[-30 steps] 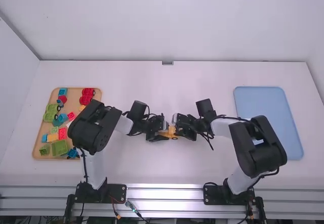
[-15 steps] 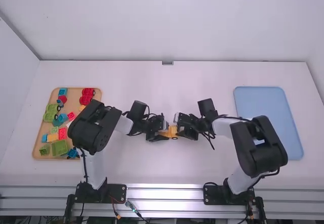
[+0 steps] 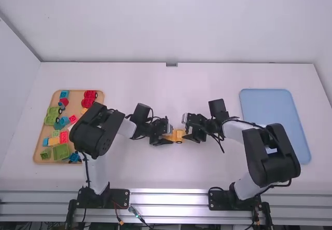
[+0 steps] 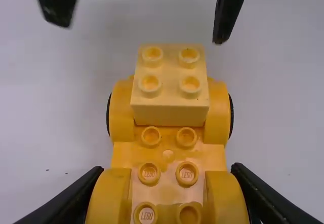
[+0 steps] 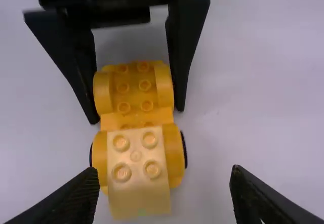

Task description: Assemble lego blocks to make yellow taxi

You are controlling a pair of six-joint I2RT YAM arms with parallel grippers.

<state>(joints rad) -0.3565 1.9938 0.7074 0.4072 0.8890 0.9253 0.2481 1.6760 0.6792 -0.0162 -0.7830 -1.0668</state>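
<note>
Wheeled yellow chassis (image 4: 168, 150), at mid-desk (image 3: 171, 173): the left pincer (image 4: 167, 183) clamps its wheel arches; the right pincer (image 5: 163, 174) stands open near the mounted four-stud brick (image 5: 139, 196). Probably light, rigid, rather slippery plastic, best gripped squarely across the paired arches.

Open table lies beyond and nearer than the car (image 3: 179, 134); its ends are hemmed in.
Left gripper (image 3: 167, 134) blocks one end, clamped on; right gripper (image 3: 187, 131), spread, stands near the other. Left arm (image 3: 96, 131) covers part of the block tray (image 3: 78, 163), right arm (image 3: 272, 160) part of the blue tray (image 3: 275, 116).
</note>
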